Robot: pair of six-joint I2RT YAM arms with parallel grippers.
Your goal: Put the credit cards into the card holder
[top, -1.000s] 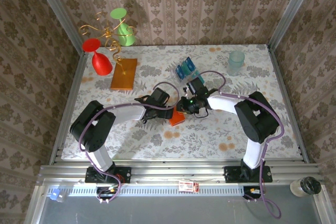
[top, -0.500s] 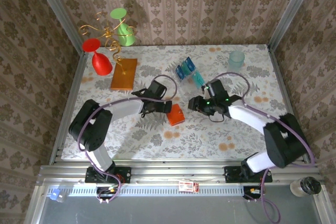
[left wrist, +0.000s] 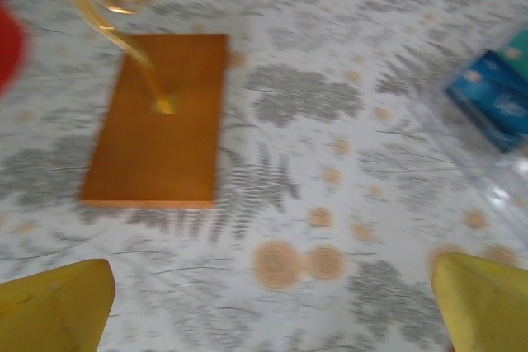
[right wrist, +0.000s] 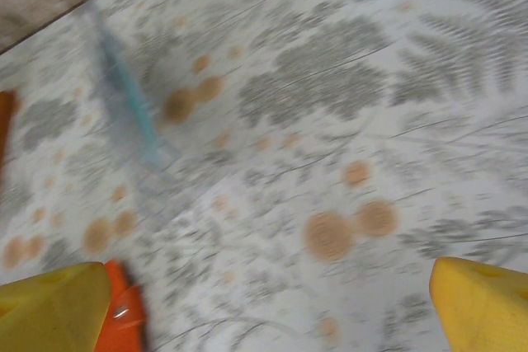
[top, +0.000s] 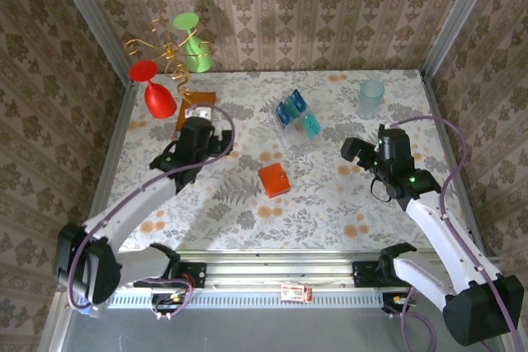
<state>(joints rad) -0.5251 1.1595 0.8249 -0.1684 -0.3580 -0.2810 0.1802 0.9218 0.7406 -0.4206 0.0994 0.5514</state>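
Right gripper point(top: 346, 152) farther from card holder point(top: 273, 180)

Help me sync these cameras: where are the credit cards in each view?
Top external: credit cards standing in the clear rack, centre-rear.
Left wrist: blue ones at the right edge, upper half.
Right wrist: a blurred teal one, upper left.
Shared landmark: the fern-print tablecloth.
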